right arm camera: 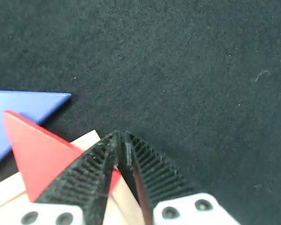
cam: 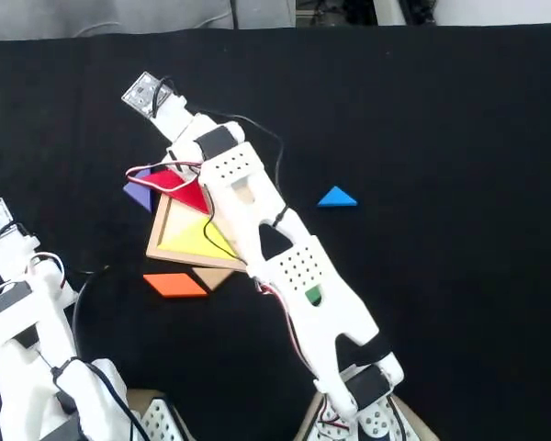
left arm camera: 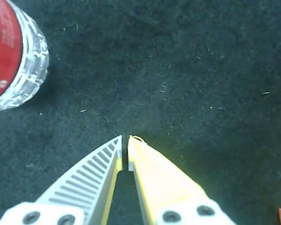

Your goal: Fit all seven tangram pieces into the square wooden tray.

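Note:
The square wooden tray (cam: 162, 241) lies left of the table's middle with a yellow triangle (cam: 200, 239) inside it. A red triangle (cam: 181, 186) rests tilted over the tray's far corner, partly on a purple-blue piece (cam: 136, 194) just outside. My right gripper (right arm camera: 122, 136) is shut, its black fingertips (right arm camera: 104, 152) together right at the edge of the red triangle (right arm camera: 40, 157), above the tray rim (right arm camera: 3, 196). An orange parallelogram (cam: 174, 285) and a tan piece (cam: 212, 276) lie before the tray. A small blue triangle (cam: 337, 197) sits apart to the right. My left gripper (left arm camera: 125, 138) is shut over bare cloth.
A plastic bottle with a red label (left arm camera: 11, 51) lies near my left gripper. The right arm (cam: 294, 266) stretches across the tray's right side, hiding part of it. Black cloth covers the whole table, with open room on the right and far side.

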Robot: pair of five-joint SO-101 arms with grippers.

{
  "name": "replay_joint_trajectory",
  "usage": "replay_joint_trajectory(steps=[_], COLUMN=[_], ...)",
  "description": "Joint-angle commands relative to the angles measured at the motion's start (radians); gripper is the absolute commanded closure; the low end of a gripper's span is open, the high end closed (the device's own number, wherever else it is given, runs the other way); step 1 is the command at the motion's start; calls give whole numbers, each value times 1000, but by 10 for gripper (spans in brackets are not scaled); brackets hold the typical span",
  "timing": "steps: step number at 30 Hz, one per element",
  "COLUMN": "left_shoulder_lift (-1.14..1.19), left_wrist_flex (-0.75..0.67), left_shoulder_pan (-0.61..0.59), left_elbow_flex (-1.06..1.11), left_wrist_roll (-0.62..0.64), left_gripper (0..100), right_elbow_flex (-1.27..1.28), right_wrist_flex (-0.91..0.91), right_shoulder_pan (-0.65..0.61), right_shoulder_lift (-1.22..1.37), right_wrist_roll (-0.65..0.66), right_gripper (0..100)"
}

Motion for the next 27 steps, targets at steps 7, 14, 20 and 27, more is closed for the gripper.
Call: replay_joint_trajectory(steps=[7, 14, 20, 27], left_shoulder_lift=[-21, -21, -21, -21], left_wrist_flex=[-18, -18, -18, -18], left_shoulder_pan=[10, 10, 10, 8], left_elbow_flex=[-5, -5, -5, -5], left_wrist_roll=[-9, -9, -9, -9], left_gripper=[967, 967, 967, 967], right_elbow_flex=[-50, -124, -171, -312], right_wrist_flex=[89, 207, 258, 571], right_shoulder_pan=[69, 69, 133, 135], right_shoulder_lift=[-25, -22, -25, -30], right_wrist_roll=[9, 58, 57, -32], right_gripper=[987, 987, 987, 984])
